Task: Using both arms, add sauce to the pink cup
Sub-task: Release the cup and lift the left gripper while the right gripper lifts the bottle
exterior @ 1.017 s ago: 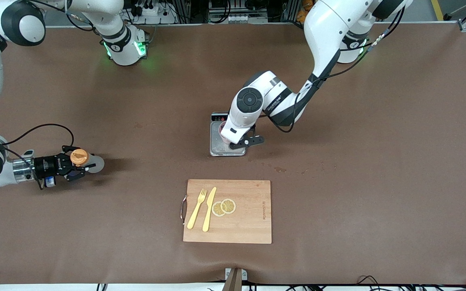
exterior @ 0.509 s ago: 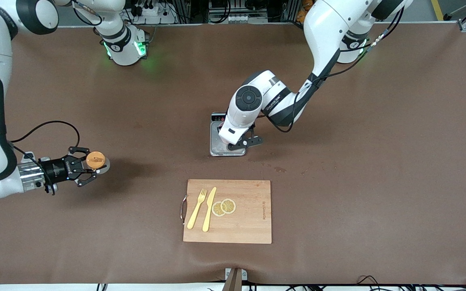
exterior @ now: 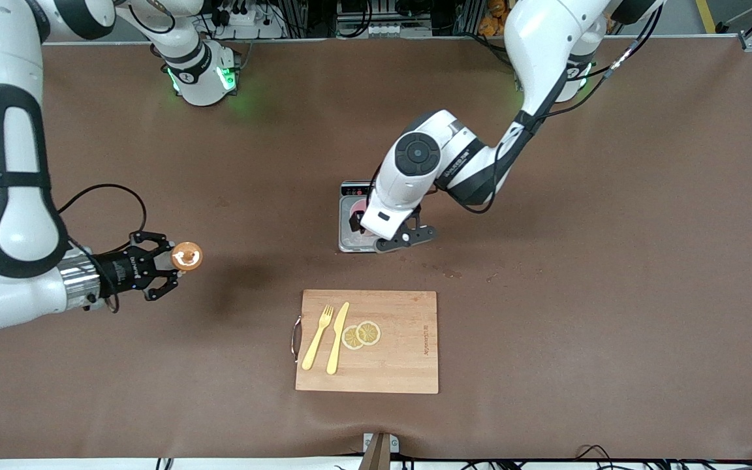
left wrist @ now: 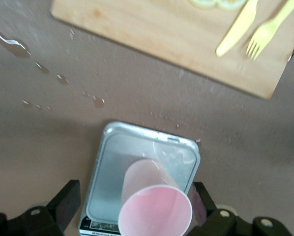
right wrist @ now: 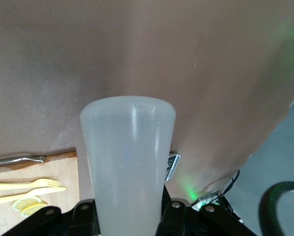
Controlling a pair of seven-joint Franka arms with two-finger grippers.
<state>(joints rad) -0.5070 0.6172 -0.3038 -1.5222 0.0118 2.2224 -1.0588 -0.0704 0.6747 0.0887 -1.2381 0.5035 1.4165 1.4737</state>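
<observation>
The pink cup (exterior: 358, 211) stands on the plate of a small scale (exterior: 350, 244) at mid-table, partly hidden by the left arm. In the left wrist view the cup (left wrist: 155, 209) sits between the spread fingers (left wrist: 63, 205). My left gripper (exterior: 380, 230) is open above the cup. My right gripper (exterior: 168, 264) is shut on the sauce bottle (exterior: 187, 256) and holds it in the air over the table toward the right arm's end, orange cap up. In the right wrist view the whitish bottle (right wrist: 128, 157) fills the space between the fingers (right wrist: 83, 216).
A wooden cutting board (exterior: 402, 352) lies nearer the front camera than the scale. It carries a yellow fork (exterior: 317, 336), a yellow knife (exterior: 338, 336) and lemon slices (exterior: 361, 334). Small wet spots (exterior: 451, 274) lie on the brown table between the scale and the board.
My right gripper has carried the bottle up and toward the scale. My left arm has shifted toward its own end, so more of the pink cup shows.
</observation>
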